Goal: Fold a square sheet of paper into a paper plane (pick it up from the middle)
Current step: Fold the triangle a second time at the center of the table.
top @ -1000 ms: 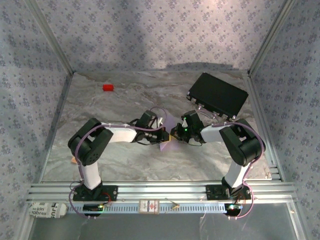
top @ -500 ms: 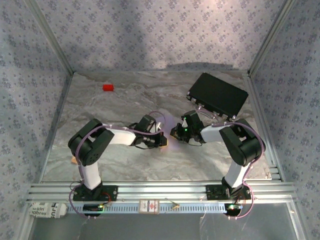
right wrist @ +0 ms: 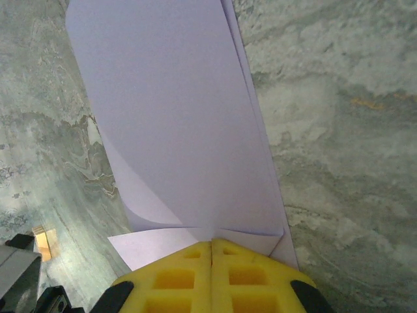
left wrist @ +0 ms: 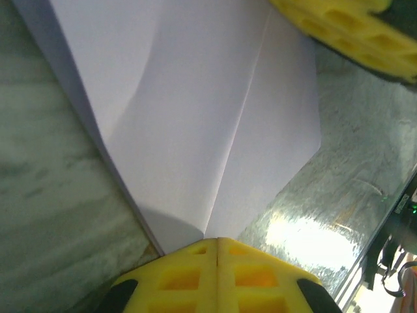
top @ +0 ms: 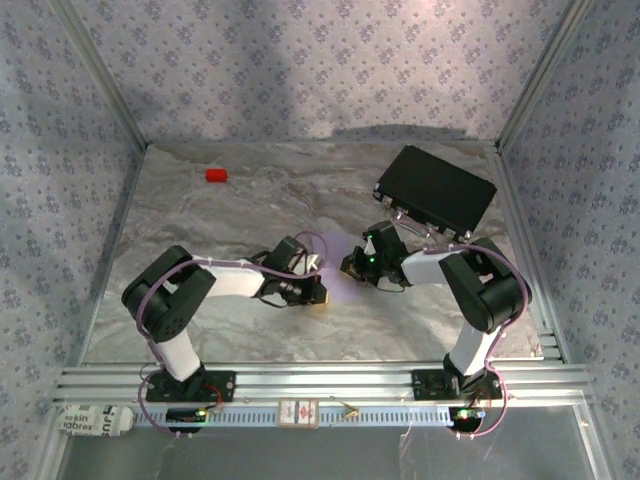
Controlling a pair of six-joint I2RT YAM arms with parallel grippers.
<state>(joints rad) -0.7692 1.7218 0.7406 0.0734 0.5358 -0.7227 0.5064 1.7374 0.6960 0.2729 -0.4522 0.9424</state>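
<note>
The square sheet of paper (top: 343,283) is pale lilac and folded into a long layered strip with a centre crease. It spans the gap between my two grippers at mid-table. My left gripper (top: 318,292) is shut and pressing down on one end of the paper (left wrist: 195,117), its yellow fingertips (left wrist: 189,274) pressed together over the crease. My right gripper (top: 351,267) is shut on the other end, where small folded flaps of the paper (right wrist: 176,117) spread beside its yellow fingertips (right wrist: 247,277). The right gripper's yellow finger (left wrist: 345,29) shows at the top right of the left wrist view.
A small red block (top: 216,175) lies at the far left of the marble table (top: 200,215). A black rectangular case (top: 436,190) sits at the far right. Patterned walls and metal posts enclose the table, and an aluminium rail (top: 320,380) runs along the near edge.
My left gripper has drawn toward the near side and slightly left along the crease of the paper, and its elbow has swung left. The right arm has stayed put.
</note>
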